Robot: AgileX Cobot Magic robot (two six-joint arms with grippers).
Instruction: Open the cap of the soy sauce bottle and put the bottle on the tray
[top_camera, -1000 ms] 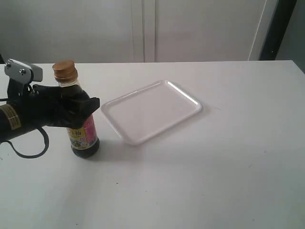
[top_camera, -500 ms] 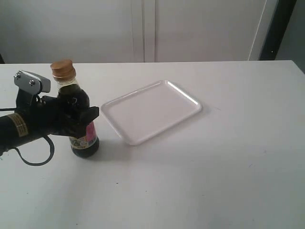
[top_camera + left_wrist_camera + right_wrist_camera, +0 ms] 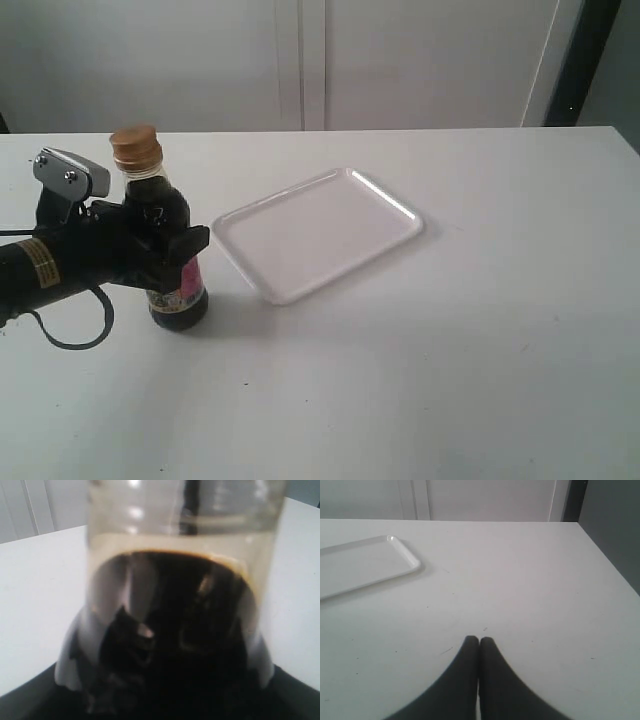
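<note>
The soy sauce bottle (image 3: 180, 293) appears to stand upright on the white surface (image 3: 450, 350), just to the left of the tray (image 3: 316, 232) and apart from it, with the golden cap (image 3: 135, 147) down on its neck. The left pincer (image 3: 168, 243) is clamped around the middle of the glass body, above the label's lower edge. In the left wrist view the dark liquid of the bottle (image 3: 185, 605) fills the picture, so the hold looks deep and centred. The right pincer (image 3: 479, 645) has its fingers pressed together and hangs over bare surface on the far side of the tray, well apart from the bottle. The step in hand seems to be steadying the bottle so the cap can be flipped open. To do it well, the left grip should be firm enough that the bottle cannot twist or tip when the cap is pushed, and it should sit low enough to leave the neck clear. The right pincer would need to come across the tray and catch the lip of the cap from below. Which way the hinge faces cannot be told here.
</note>
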